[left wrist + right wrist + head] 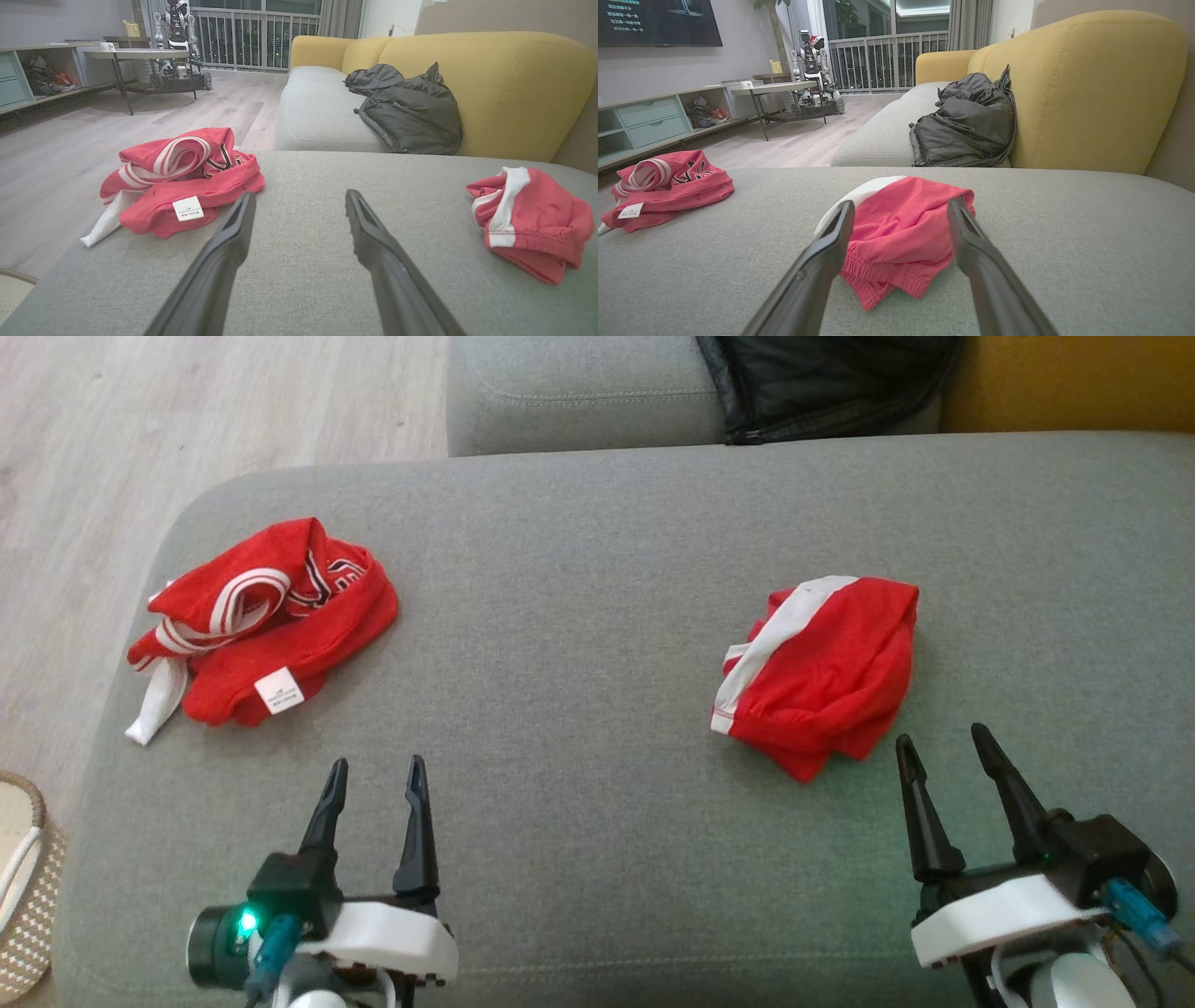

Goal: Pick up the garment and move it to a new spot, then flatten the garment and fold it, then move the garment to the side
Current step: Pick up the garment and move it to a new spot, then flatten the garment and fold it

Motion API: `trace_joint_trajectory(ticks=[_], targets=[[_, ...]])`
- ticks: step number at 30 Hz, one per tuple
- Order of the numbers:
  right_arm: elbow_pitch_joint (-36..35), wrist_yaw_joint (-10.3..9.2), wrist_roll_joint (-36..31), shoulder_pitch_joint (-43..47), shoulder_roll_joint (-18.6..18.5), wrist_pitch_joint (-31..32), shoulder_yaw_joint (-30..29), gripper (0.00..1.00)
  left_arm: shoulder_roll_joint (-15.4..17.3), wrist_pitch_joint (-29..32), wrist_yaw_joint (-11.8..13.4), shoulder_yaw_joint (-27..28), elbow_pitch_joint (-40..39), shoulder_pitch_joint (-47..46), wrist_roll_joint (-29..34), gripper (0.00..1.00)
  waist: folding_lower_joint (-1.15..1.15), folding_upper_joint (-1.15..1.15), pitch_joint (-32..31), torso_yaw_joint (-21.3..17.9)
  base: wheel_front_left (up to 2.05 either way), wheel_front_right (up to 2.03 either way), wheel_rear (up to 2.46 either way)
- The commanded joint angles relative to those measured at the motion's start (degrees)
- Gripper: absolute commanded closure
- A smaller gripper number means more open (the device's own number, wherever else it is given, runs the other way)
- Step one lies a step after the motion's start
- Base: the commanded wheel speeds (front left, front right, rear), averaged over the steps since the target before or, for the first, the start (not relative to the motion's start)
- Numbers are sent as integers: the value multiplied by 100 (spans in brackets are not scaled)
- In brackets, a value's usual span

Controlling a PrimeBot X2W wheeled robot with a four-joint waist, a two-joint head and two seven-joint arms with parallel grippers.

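Note:
Two red garments lie on the grey sofa cushion (597,616). A crumpled red jersey (266,621) with white stripes and a white label sits at the left (187,182) (668,186). Bunched red shorts (822,667) with a white side stripe lie at the right (532,221) (901,233). My left gripper (376,784) stands open just below and right of the jersey, touching nothing (299,205). Just short of the shorts' near edge, my right gripper (943,742) is open as well; in its wrist view the fingers frame the shorts (901,210) with nothing between them.
A black jacket (822,383) lies on the far grey seat against the yellow sofa back (1092,84). A woven basket (23,887) stands on the wooden floor at the lower left. Across the room are a low table (135,53), a cabinet and another robot.

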Motion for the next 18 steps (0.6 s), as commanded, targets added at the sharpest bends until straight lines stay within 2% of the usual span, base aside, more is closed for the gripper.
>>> trace_joint_trajectory(ticks=[1,4,6,8,12,14,16,17,18], targets=[[-162,41,-8,-101,-33,-52,144,0,-37,-70,-5,187,-179,-183,-102,0,0,0,-6,-20,0,0,0],[-152,41,-6,-129,-33,-52,176,0,-38,-70,-20,146,-172,-203,-468,0,0,0,9,-83,0,0,0],[-153,41,-19,-161,-33,-52,206,0,-38,-70,-105,63,-73,-208,-1013,0,0,0,29,-161,0,0,0],[-173,41,-41,-197,-33,-52,235,0,-38,-70,-352,-90,116,-242,-1977,0,0,0,62,-271,0,0,0],[-249,41,-64,-345,-33,-52,280,0,-38,-5,-1096,-718,668,-572,-3898,0,0,0,275,-547,0,0,0],[-299,41,-79,-432,-33,-52,298,0,-38,179,-1372,-1085,905,-882,-4739,0,0,0,410,-681,0,0,0],[-349,41,-82,-510,-33,-52,315,0,-38,342,-1534,-1420,1090,-1223,-5401,0,0,0,544,-808,0,0,0],[-349,41,-82,-510,-33,-52,315,0,-38,342,-1534,-1420,1090,-1223,-5401,0,0,0,544,-808,0,0,0],[-369,41,-81,-546,-33,-52,329,0,-38,398,-1583,-1563,1172,-1396,-5687,0,0,0,611,-878,0,0,0]])
